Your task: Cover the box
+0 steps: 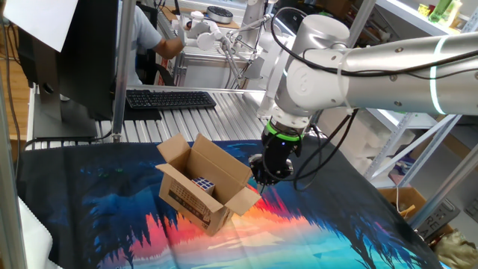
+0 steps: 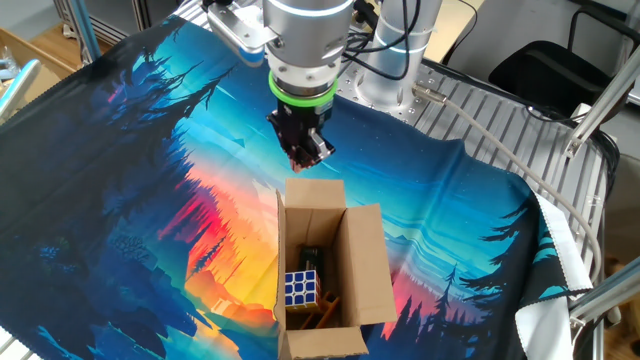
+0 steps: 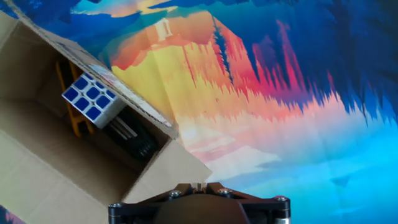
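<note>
- The box [image 1: 205, 187] stands open on the printed cloth [image 1: 336, 232], all of its top flaps still spread outward, so it is not yet covered.
- One fixed view shows the long side of the box with its black print, which neither of the other two views shows. It also takes in a keyboard [image 1: 170, 99] on the slatted metal table [image 1: 231, 112] beyond the cloth.
- The other fixed view looks down into the box [image 2: 330, 270] and shows what lies inside: a puzzle cube [image 2: 301, 288] with a blue-and-white face, something dark beside it and something orange at the near end.
- The hand view shows the same cube [image 3: 90, 98] from closer, resting on an orange piece with a dark item next to it. What those two are cannot be told.
- The gripper [image 2: 306, 152] points down at the cloth with its jaws pressed together and nothing between them.
- In the other fixed view the gripper hangs just beyond the end flap of the box, near it; whether it touches cannot be told.
- In one fixed view the gripper [image 1: 263, 179] sits just beside the flap on the right side of the box.
- In the hand view the box [image 3: 56, 155] fills the left, its end flap reaching the gripper [image 3: 199, 186] at the bottom edge.
</note>
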Robot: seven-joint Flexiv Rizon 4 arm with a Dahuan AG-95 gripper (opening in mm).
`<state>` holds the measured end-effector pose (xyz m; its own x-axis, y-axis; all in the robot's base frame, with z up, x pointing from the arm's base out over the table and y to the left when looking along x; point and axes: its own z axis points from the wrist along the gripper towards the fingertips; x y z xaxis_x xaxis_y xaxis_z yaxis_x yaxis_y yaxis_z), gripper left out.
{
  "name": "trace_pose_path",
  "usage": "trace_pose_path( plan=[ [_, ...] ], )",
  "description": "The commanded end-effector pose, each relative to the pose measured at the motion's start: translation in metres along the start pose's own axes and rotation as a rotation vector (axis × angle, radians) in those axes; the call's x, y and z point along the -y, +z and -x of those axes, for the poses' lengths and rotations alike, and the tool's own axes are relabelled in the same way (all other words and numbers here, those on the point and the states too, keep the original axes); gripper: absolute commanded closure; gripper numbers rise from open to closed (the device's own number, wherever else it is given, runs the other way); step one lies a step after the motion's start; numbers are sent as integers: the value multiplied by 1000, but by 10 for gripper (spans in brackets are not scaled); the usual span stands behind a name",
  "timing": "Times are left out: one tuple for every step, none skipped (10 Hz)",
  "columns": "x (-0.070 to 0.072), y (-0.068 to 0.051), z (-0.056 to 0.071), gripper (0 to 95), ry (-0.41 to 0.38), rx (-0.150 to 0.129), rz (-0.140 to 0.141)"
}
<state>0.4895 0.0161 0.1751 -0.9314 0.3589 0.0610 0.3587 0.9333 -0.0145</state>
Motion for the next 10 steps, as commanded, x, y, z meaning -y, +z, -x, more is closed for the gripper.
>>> trace_pose_path(
  plan=[
    [2, 7, -7, 760, 117, 9, 1],
    [3, 10, -11, 760, 196, 3, 8],
    [3, 11, -13, 760, 225, 3, 8],
    [3, 12, -18, 760, 262, 4, 10],
    [2, 11, -22, 760, 283, 4, 10],
    [0, 9, -26, 760, 323, 1, 14],
    [-2, 8, -30, 760, 367, -7, 27],
    [-3, 9, -32, 570, 390, -12, 34],
    [-3, 9, -33, 570, 422, -21, 44],
    [-3, 11, -35, 570, 448, -24, 48]
  ],
)
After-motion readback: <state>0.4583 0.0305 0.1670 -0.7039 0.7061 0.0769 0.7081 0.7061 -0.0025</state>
